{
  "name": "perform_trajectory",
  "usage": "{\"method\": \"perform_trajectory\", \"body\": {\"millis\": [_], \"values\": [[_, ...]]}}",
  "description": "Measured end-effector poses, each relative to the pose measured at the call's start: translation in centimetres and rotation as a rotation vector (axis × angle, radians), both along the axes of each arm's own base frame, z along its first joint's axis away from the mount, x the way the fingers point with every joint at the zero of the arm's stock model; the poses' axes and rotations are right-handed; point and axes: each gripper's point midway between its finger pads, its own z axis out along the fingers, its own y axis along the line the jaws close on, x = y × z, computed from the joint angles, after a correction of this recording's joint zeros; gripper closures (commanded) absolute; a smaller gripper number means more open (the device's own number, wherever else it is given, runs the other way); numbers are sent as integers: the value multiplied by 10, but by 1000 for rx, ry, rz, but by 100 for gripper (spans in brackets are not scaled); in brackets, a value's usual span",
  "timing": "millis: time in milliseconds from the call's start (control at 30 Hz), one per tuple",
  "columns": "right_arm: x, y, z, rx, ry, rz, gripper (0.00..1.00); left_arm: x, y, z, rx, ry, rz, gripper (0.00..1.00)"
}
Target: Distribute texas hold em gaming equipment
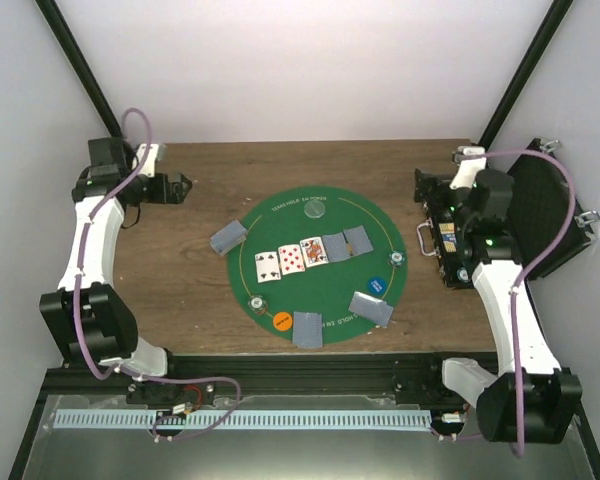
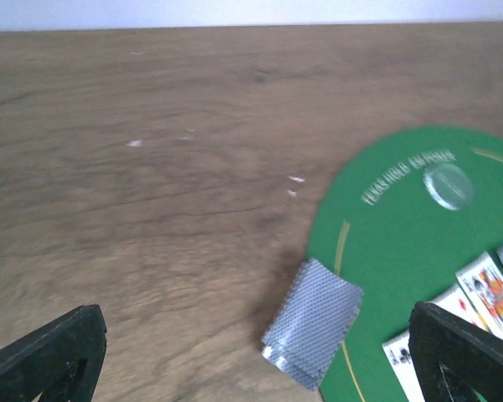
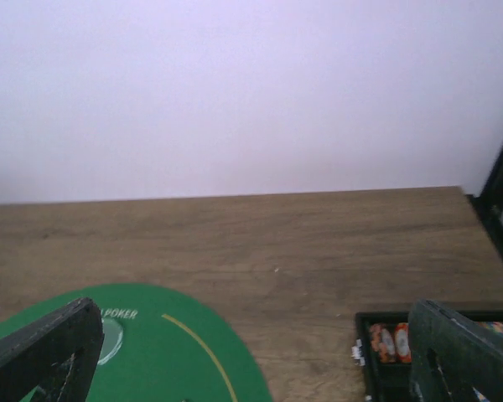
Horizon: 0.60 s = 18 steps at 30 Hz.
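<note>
On the green mat [image 1: 280, 222], three face-up cards [image 1: 291, 258] lie in a row, with two grey-backed cards [image 1: 346, 244] to their right. Grey-backed pairs lie at the mat's left edge [image 1: 229, 236], front [image 1: 307, 329] and right [image 1: 371, 309]. An orange disc [image 1: 282, 321], a blue disc [image 1: 378, 284], a clear disc [image 1: 317, 211] and two small chips [image 1: 396, 259] also rest on the mat. My left gripper [image 1: 177, 187] hangs open over bare wood at the back left; its wrist view shows the left pair [image 2: 312, 333] below, between my fingers [image 2: 50, 356]. My right gripper [image 1: 427, 195] is open and empty above the case.
A black open case [image 1: 448, 240] stands at the right of the table, its lid [image 1: 545, 205] leaning outward; orange chips [image 3: 390, 342] sit in its tray. Brown wood surrounds the mat. White walls and black frame posts close the back.
</note>
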Motion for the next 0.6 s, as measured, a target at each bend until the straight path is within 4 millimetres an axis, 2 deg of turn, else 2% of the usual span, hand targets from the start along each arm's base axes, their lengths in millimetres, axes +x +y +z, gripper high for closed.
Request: {"method": "perform_trajectory", "body": {"millis": [100, 167, 300, 400, 500, 600], "values": [[-8, -17, -2, 19, -50, -49, 0, 3, 26, -9, -41, -16, 181, 0], [-10, -24, -10, 32, -61, -80, 0, -2, 34, -28, -56, -22, 282, 0], [-19, -31, -32, 44, -97, -130, 0, -19, 24, -71, 14, -91, 372, 0], [-37, -34, -51, 36, -176, -149, 0, -34, 8, -97, 59, -150, 380, 0], [-55, -37, -75, 20, -251, -172, 0, -34, 16, -116, 82, -196, 442, 0], [-63, -40, -104, 1, -260, -187, 0, -32, 24, -131, 87, -258, 485, 0]]}}
